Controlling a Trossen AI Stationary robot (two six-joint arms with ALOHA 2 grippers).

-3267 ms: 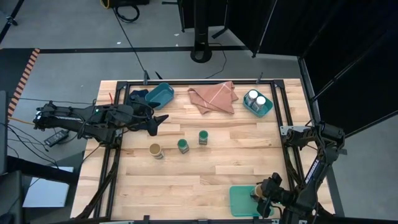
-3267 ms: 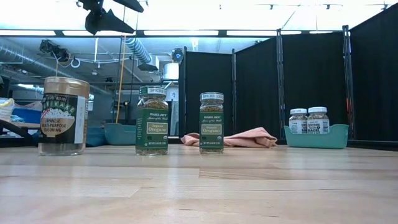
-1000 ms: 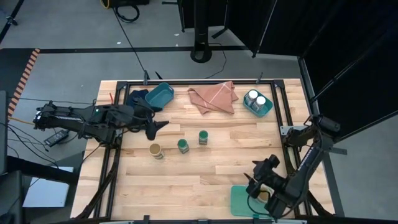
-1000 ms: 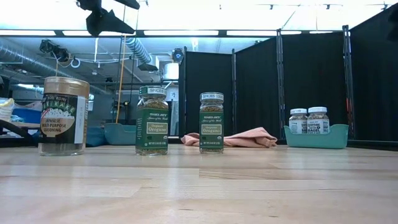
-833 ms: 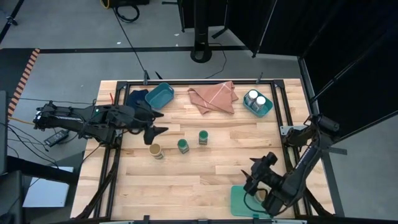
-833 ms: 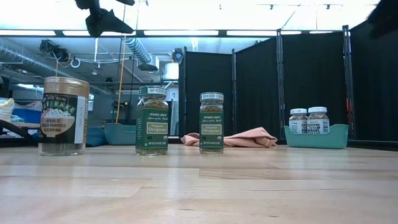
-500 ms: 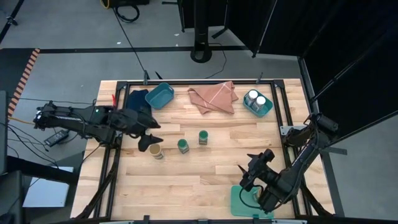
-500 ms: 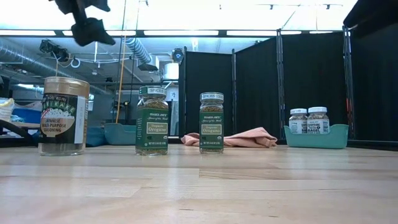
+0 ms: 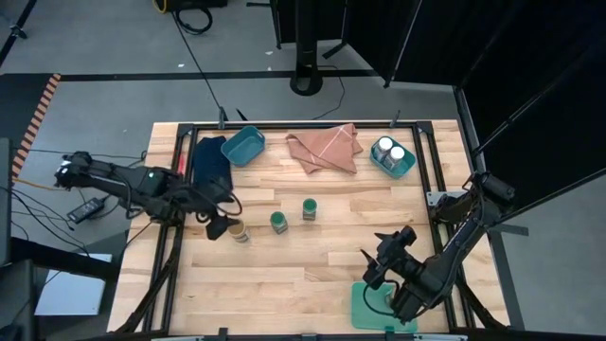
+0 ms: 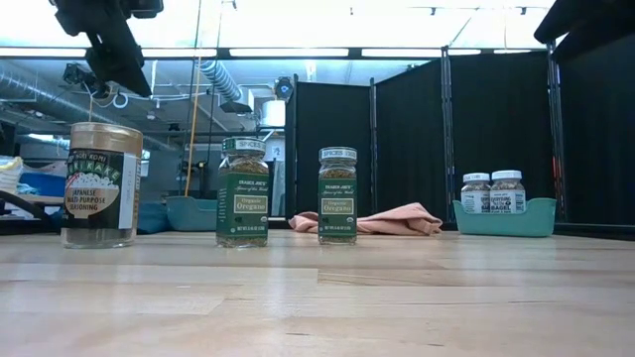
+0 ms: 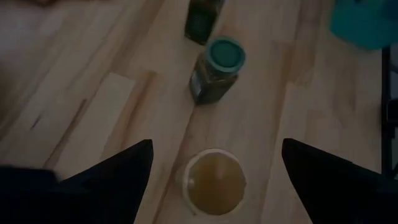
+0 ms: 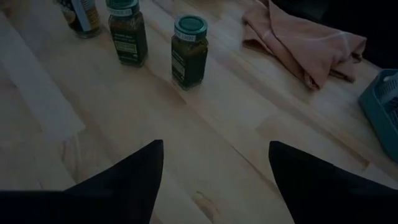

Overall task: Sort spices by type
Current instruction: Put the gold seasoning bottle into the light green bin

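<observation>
A pale wooden table point(image 9: 312, 265) stood on a grey floor, with black curtain panels point(image 10: 476, 139) and ceiling strip lights behind it. At the far edge lay a peach cloth point(image 9: 325, 149) between two teal bins; the right bin point(image 9: 393, 158) held two white-lidded jars point(image 9: 390, 150). A green tray point(image 9: 367, 305) sat at the near edge. Mid-table, a tan-topped jar point(image 9: 237, 228) and two green-lidded jars point(image 9: 277, 222) point(image 9: 310, 208) stood in a row. The left gripper point(image 11: 211, 158) hung directly above the tan-topped jar, fingers point(image 11: 124, 171) spread wide, touching nothing. The right gripper point(image 12: 214, 162) hovered near the tray, fingers wide apart and empty.
</observation>
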